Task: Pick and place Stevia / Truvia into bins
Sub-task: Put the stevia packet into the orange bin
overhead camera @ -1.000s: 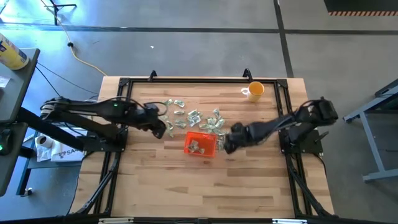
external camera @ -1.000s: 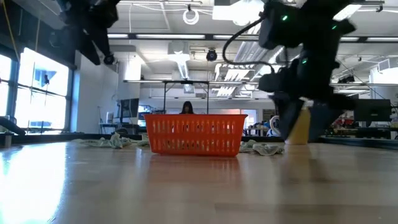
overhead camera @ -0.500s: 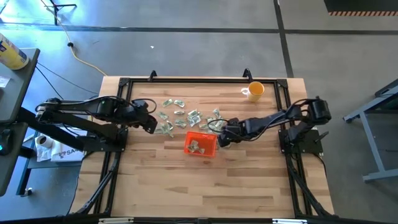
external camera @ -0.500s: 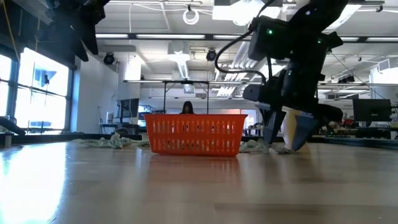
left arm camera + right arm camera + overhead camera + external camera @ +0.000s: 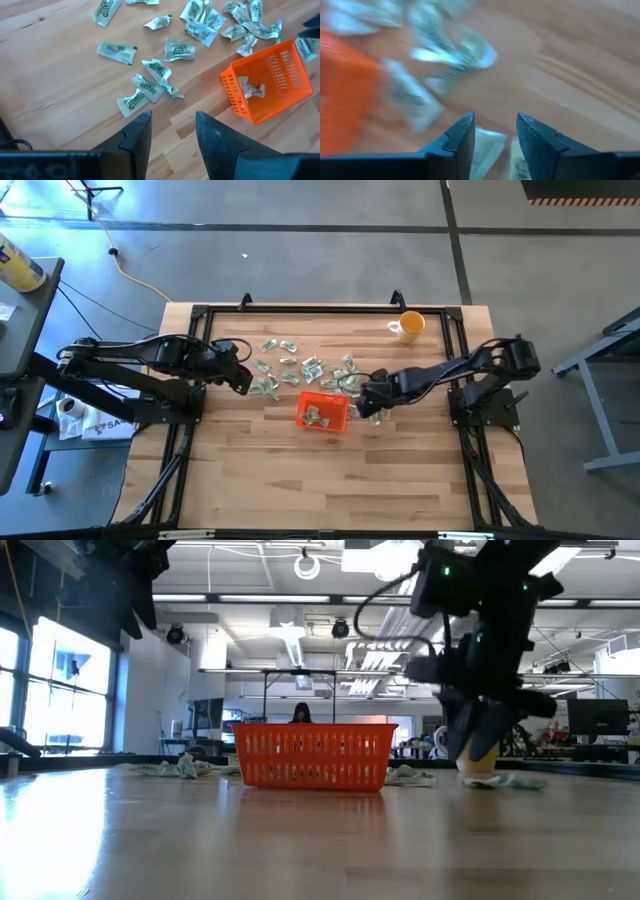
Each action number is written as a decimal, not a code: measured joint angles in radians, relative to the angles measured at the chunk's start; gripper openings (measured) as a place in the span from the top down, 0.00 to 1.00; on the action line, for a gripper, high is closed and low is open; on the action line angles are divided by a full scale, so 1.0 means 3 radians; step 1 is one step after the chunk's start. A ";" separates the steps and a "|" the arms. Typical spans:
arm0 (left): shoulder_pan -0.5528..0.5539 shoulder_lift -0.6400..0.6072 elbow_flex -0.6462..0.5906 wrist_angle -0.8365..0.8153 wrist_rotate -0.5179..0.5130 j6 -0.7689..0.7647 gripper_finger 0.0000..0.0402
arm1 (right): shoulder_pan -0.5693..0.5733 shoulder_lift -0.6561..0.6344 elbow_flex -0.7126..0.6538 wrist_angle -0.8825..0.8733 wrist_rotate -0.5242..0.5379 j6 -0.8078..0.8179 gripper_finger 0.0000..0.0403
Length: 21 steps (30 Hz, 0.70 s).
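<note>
Changes since the earlier frames: the right gripper (image 5: 372, 406) has barely moved from its spot just beside the right side of the orange bin (image 5: 322, 411), and its jaws have narrowed onto a pale sachet (image 5: 487, 146) that shows between them in the right wrist view. The left gripper (image 5: 247, 385) has pulled back toward the left edge of the scatter; its jaws stand part open and empty.

Near zone, front of table (image 5: 330, 490): bare wood, no sachets.

Middle zone: one orange bin, long axis running roughly across the table. Contents: at least two crumpled sachets (image 5: 252, 90), seen in the left wrist view. The right gripper, with its pinched sachet, sits directly to the bin's right, touching or nearly so. Judged relation for the coming move: the bin lies to the left of the right jaws, close by, so a short carry over the rim should serve. The right arm is the nearer arm to the bin.

Far zone: loose sachets (image 5: 290, 363) spread in a band behind and to the left of the bin, roughly fifteen to twenty; an exact count cannot be made. Several lie just ahead of the left jaws (image 5: 145, 90), long axes at mixed angles.

Farthest: one yellow cup (image 5: 409, 326) near the back right corner, well apart from the work.
</note>
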 joint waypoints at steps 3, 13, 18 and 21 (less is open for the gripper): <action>0.0000 0.0000 -0.0001 0.0000 -0.0006 0.0002 0.54 | 0.0018 -0.0153 -0.0005 -0.0128 0.0007 -0.0261 0.63; 0.0000 0.0000 -0.0001 0.0000 -0.0006 0.0008 0.54 | 0.0247 -0.0267 -0.0002 -0.0355 -0.0473 -0.1480 0.37; 0.0000 0.0000 -0.0001 0.0000 -0.0014 0.0009 0.54 | 0.0522 -0.0143 -0.0018 -0.0404 -0.0248 -0.1547 0.28; 0.0000 0.0000 -0.0001 0.0000 -0.0041 0.0009 0.54 | 0.0635 -0.0068 -0.0016 -0.0487 -0.0018 -0.1423 0.28</action>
